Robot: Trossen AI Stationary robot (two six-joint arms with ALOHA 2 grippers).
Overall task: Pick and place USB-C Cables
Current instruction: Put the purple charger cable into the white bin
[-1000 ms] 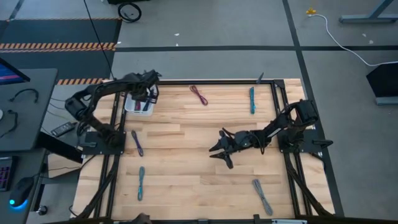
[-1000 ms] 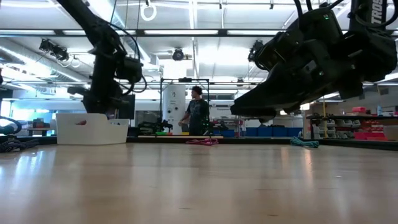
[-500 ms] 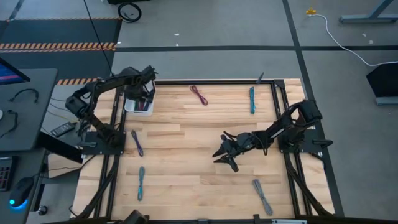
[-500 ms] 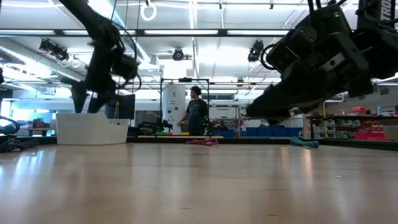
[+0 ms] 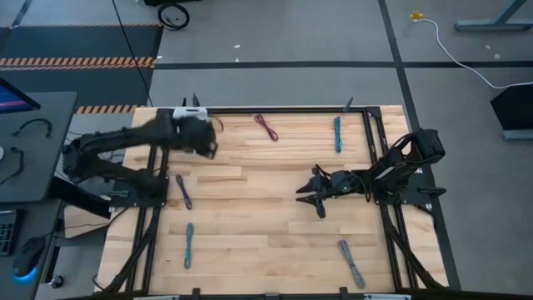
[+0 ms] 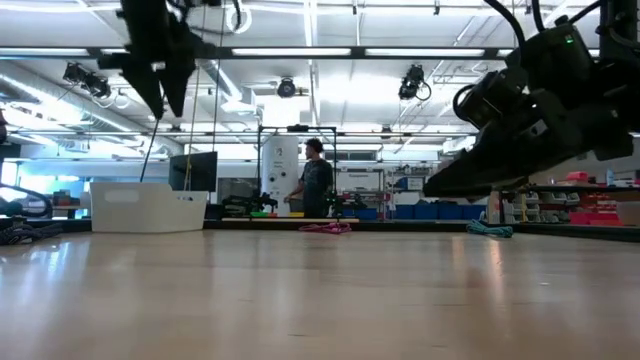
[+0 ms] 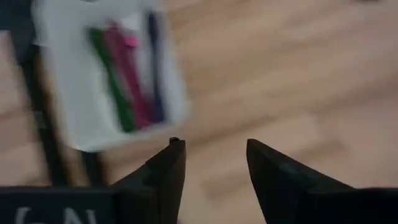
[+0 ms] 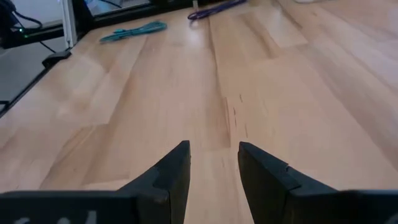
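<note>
While three cables (image 7: 127, 81) lie in the white bin (image 7: 74, 118) and five stay scattered on the surface (image 5: 250, 250), both tools stand released and empty. Left tool (image 7: 211, 165) swings high beside the bin; a hasty descent could miss the thin purple cable (image 5: 183, 191) or nudge the bin, while the right tool (image 8: 213, 155) hovers mid-surface.

A large industrial workshop or robotics lab. Ceiling strip lights (image 6: 330, 52) are glowing over storage bins (image 6: 420, 211), while a person (image 6: 318, 180) is standing beyond the wooden table (image 6: 320, 290).

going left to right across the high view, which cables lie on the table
purple cable → blue-grey cable → maroon cable → teal cable → grey cable
</note>
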